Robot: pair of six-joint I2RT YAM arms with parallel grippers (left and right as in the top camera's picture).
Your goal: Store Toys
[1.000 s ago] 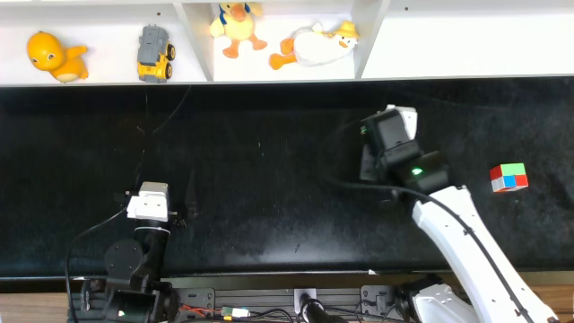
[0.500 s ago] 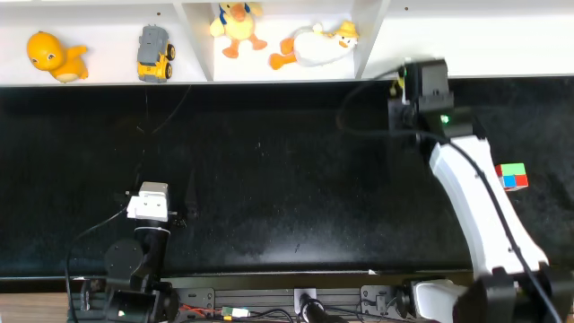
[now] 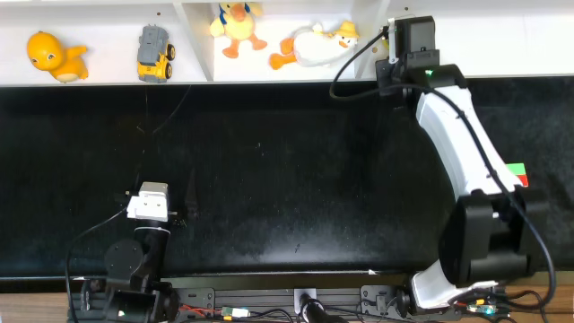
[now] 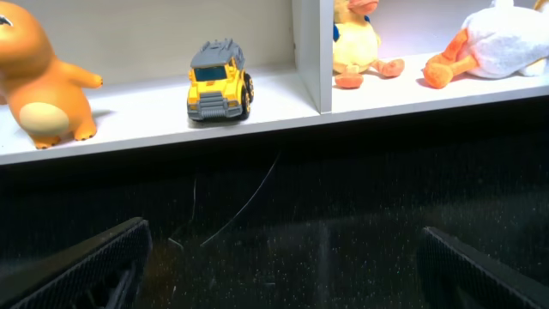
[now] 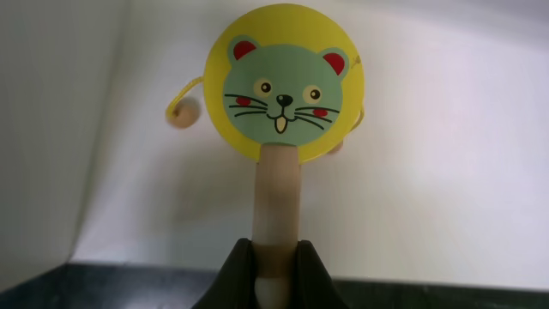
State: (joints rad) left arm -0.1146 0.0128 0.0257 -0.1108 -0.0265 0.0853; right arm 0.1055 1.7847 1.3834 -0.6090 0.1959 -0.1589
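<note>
Over the right-hand compartment of the white shelf (image 3: 475, 45), your right pincer (image 5: 274, 256) is clenched on the wooden handle of the lion rattle (image 5: 283, 81). It holds the rattle upright, with the painted face toward the wrist camera and the white shelf surface behind it. You cannot tell whether the rattle touches the shelf. Four toys lie stored: the orange figure (image 3: 56, 54) and yellow truck (image 3: 154, 52) in the left compartment, the yellow duck (image 3: 238, 25) and white plush duck (image 3: 314, 45) in the middle one. By my reading the rattle is the fifth, not yet set down and let go. One coloured cube (image 3: 517, 170) lies on the black table (image 3: 269, 161) at the right, partly hidden behind your right arm, and it looks like the last piece left. Your left pincer (image 4: 283, 266) hangs released, jaws wide, high over the table near its own base, facing the shelf.
</note>
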